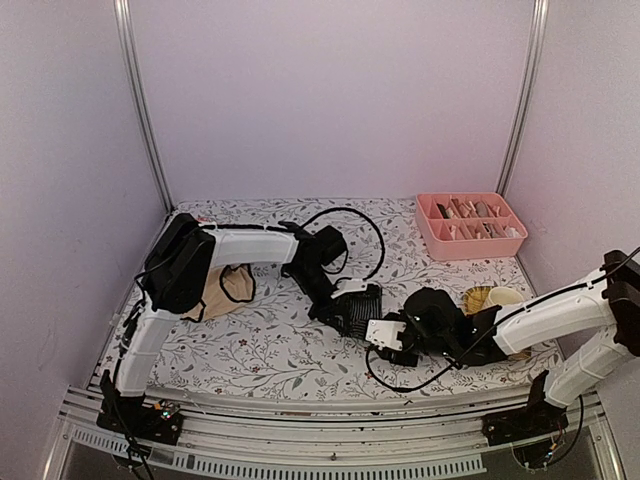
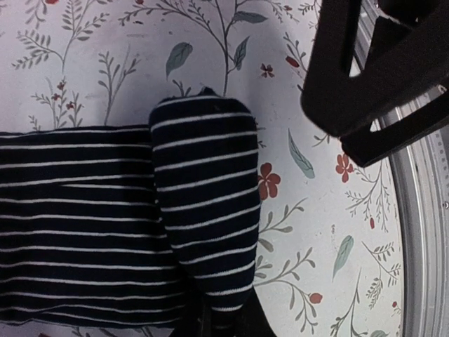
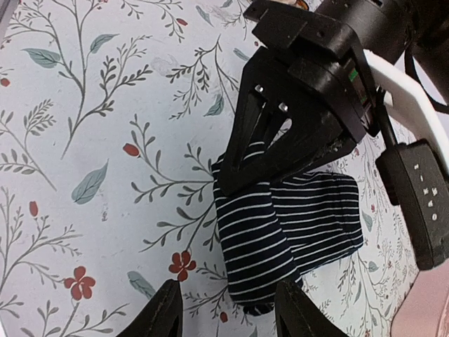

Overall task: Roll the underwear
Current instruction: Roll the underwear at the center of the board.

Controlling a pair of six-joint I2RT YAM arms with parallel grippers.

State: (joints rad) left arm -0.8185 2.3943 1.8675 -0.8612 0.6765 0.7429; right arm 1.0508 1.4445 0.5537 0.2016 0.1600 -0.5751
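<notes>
The task is under way but well short of half done, I judge. The navy briefs (image 3: 309, 225) lie near the middle of the table (image 1: 270, 350), folded into a striped band. One end of the band is wound into a thick roll (image 2: 203, 210), and the rest (image 2: 77, 217) lies flat beside it and touching it. The left hand (image 3: 231, 175) is clenched on the end of that roll, with cloth bunched under its tip. The right hand (image 3: 228, 312) is released: its two fingers stand apart at the roll's other end. From the top view the two hands sit close together over the cloth. The beige briefs (image 1: 225, 290) lie loose and unrolled on the left side of the table, partly hidden under the left arm and well apart from both hands. What is left, as I read it, is to wind the flat part of the navy pair onto the roll, then roll the beige pair from scratch.
</notes>
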